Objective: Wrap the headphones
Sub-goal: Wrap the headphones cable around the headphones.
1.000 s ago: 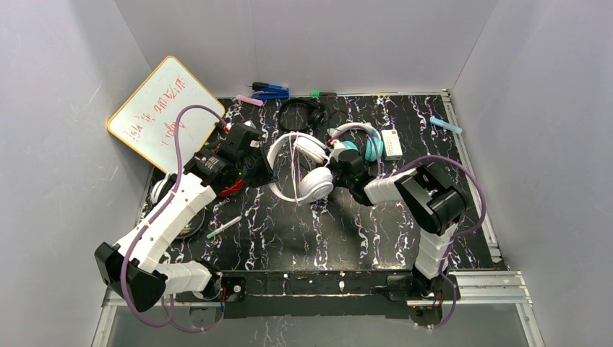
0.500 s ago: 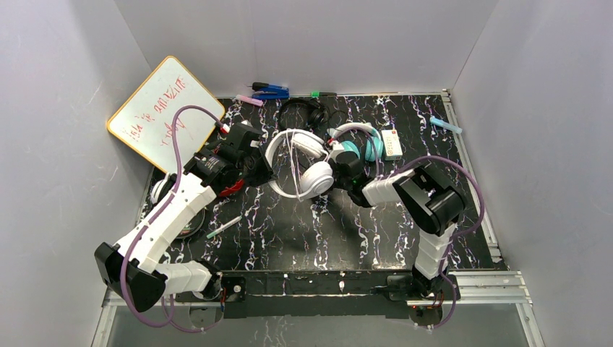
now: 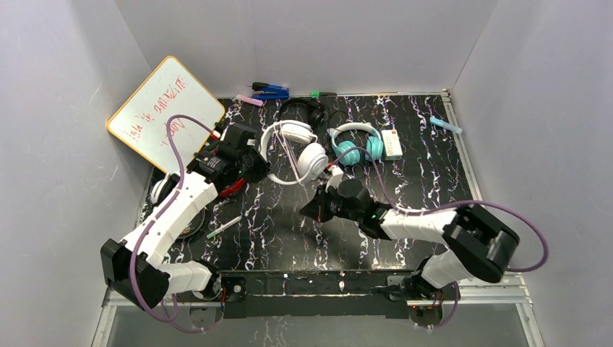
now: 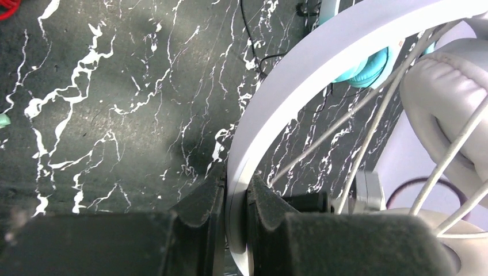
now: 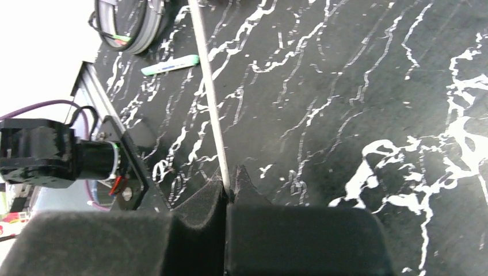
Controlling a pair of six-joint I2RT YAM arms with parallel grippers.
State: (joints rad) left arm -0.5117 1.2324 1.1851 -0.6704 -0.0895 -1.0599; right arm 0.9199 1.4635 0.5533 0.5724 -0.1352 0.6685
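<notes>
The all-white headphones (image 3: 293, 150) are at the back centre of the mat, with cord turns crossing the band. My left gripper (image 3: 258, 163) is shut on the white band (image 4: 288, 86), one finger on each side, away from the padded cups (image 4: 443, 109). My right gripper (image 3: 309, 210), nearer the front, is shut on the thin white cord (image 5: 208, 92), which runs taut up from its fingertips. Teal headphones (image 3: 354, 144) lie to the right, small black headphones (image 3: 303, 112) behind. A coiled red cord peeks out under my left arm.
A whiteboard (image 3: 163, 108) leans at the back left. A green marker (image 3: 224, 226) lies at the front left beside a round dark object (image 3: 191, 224). A white box (image 3: 392, 143), a pale blue pen (image 3: 446, 124) and blue and pink items (image 3: 269, 92) sit along the back.
My right gripper has shut on the cord and pulled back toward the front of the table. The white headphones shifted slightly left and back in my left gripper.
</notes>
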